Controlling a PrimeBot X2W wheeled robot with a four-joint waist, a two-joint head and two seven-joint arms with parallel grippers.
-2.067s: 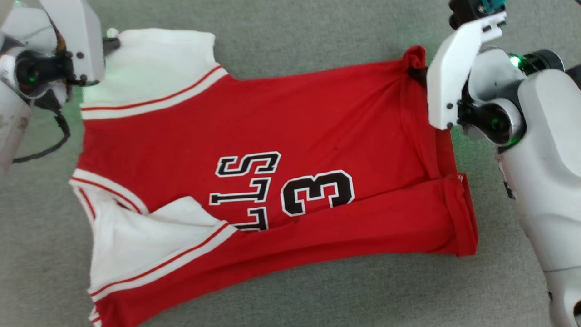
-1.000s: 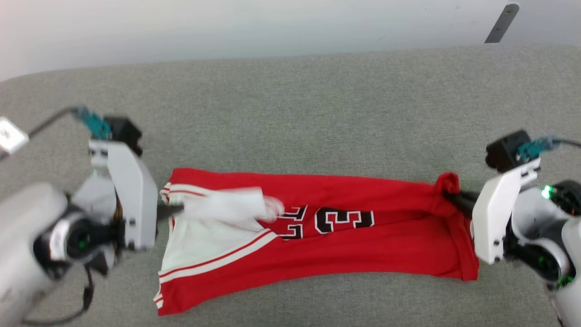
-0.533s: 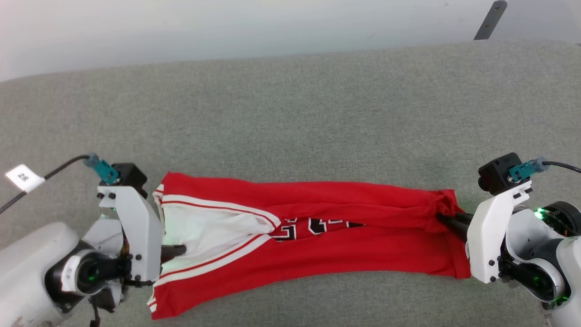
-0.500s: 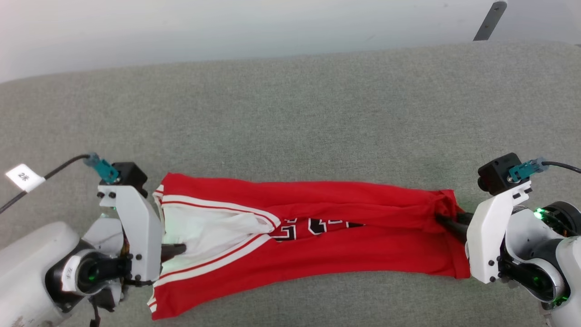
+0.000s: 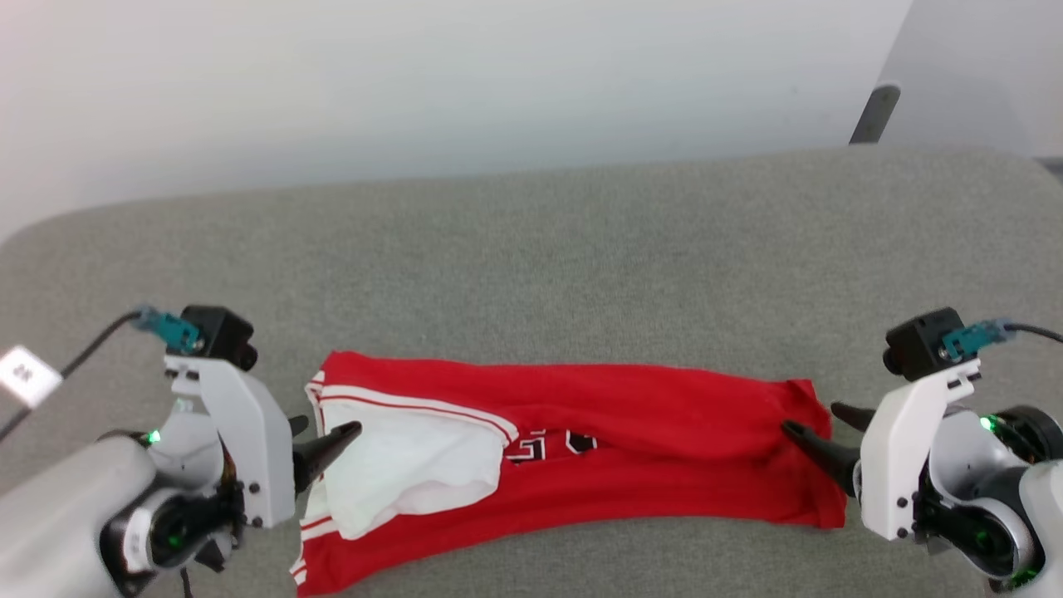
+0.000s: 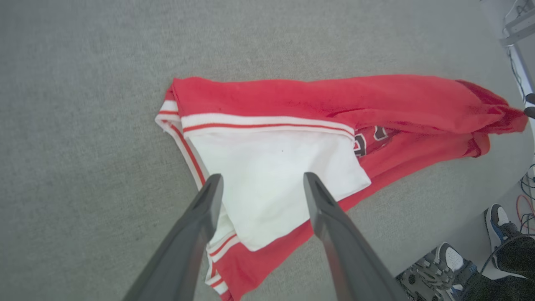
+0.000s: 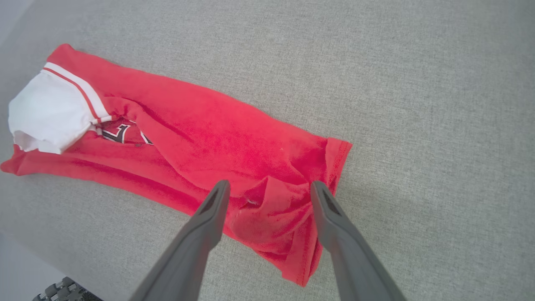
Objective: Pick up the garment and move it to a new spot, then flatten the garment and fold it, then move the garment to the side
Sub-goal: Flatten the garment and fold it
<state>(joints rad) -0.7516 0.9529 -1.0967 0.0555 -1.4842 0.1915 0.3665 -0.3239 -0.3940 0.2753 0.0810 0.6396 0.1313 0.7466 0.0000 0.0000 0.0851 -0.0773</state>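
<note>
Left gripper [image 5: 329, 427]: two dark fingers spread apart, tips at the white sleeve on the left end of the garment [image 5: 631, 448]; contact with the cloth cannot be told. Right gripper [image 5: 810, 417]: fingers likewise spread apart, tips at the bunched red hem on the right end. Garment: red jersey, folded into a long narrow band, lying across the lower middle of the head view on a grey fabric surface [image 5: 531, 249]. Writing: black white-edged lettering [image 5: 548, 444] shows in fragments at the fold, not enough to read; a white tag [image 5: 23, 375] on the left arm's cable carries a mark too blurred to read. Edges: the surface's far edge meets a pale wall across the upper frame, with a rounded corner at upper left. Open room: a broad bare stretch of grey above the garment. Left wrist view, lower right: a person's shoes [image 6: 453, 261] beyond the surface's edge.
</note>
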